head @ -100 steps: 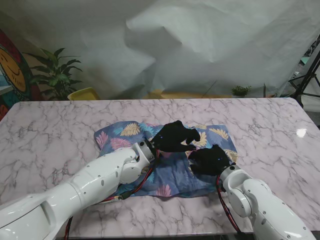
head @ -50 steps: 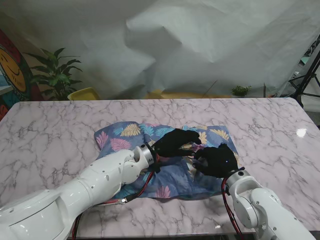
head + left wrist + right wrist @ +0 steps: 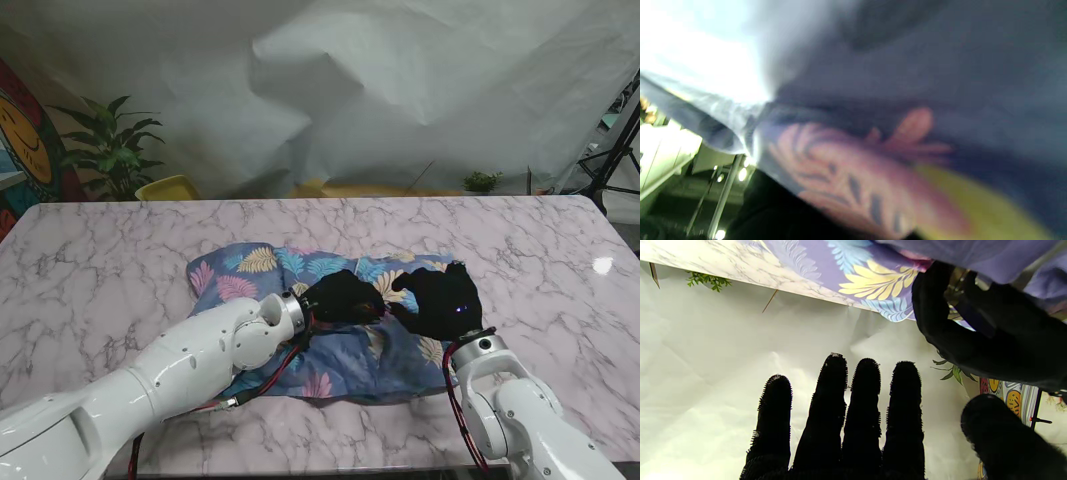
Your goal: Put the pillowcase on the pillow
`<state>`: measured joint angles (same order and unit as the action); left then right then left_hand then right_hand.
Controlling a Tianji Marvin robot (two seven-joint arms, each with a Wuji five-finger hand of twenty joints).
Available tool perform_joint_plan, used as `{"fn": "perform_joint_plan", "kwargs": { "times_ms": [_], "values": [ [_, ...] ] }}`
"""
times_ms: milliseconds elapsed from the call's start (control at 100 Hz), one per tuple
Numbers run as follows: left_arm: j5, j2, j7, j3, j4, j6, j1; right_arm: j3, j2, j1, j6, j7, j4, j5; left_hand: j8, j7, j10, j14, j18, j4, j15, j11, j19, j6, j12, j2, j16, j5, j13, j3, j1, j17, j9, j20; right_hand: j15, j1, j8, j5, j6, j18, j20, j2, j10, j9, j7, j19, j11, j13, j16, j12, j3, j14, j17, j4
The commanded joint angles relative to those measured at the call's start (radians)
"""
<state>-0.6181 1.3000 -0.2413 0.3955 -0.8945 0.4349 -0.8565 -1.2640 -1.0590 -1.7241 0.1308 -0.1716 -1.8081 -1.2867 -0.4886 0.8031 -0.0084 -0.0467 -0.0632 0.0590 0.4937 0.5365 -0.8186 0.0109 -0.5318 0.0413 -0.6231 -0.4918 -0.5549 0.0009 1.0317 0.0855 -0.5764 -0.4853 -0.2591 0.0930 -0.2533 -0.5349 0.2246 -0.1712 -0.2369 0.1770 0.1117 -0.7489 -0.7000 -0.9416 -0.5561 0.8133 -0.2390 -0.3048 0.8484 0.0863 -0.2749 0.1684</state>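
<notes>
A blue pillowcase [image 3: 255, 270] printed with pink and yellow leaves lies rumpled on the middle of the marble table [image 3: 100, 260]. No pillow can be told apart from it. My left hand [image 3: 343, 297], in a black glove, rests on the cloth with its fingers curled into a fold. The right wrist view shows that left hand [image 3: 990, 336] uncovered at the pillowcase's edge. Blurred printed cloth [image 3: 853, 173] fills the left wrist view. My right hand [image 3: 440, 300] is just right of the left one, lifted off the cloth. Its fingers [image 3: 833, 413] are straight, apart and hold nothing.
Beyond the table's far edge stand a yellow object [image 3: 168, 187], a leafy plant [image 3: 110, 150] at the left and a small plant [image 3: 482, 181]. A white sheet hangs behind them. A black tripod [image 3: 610, 165] stands at the far right.
My left hand came down and opened wider. My right hand lifted with straight fingers. The pillowcase's right part bunched up.
</notes>
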Motion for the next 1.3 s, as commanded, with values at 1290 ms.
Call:
{"fn": "perform_joint_plan", "kwargs": {
  "times_ms": [1290],
  "values": [
    [0.021,-0.028,0.038,0.027,0.102,-0.003,0.072,0.180,0.013,0.095,-0.108,0.013,0.134,0.060,0.174,-0.509,-0.089,0.068,0.131,-0.026,-0.283,-0.283,0.534,0.019,0.306,-0.147,0.405,0.144,0.437,-0.028,0.012,-0.103,0.329,0.173,0.008,-0.019,0.004,0.091,-0.022,0.003,-0.002,-0.087,-0.023,0.144,0.022,0.005,0.011,-0.121,0.025,-0.005,-0.155,-0.030,0.031,-0.038]
  ]
}}
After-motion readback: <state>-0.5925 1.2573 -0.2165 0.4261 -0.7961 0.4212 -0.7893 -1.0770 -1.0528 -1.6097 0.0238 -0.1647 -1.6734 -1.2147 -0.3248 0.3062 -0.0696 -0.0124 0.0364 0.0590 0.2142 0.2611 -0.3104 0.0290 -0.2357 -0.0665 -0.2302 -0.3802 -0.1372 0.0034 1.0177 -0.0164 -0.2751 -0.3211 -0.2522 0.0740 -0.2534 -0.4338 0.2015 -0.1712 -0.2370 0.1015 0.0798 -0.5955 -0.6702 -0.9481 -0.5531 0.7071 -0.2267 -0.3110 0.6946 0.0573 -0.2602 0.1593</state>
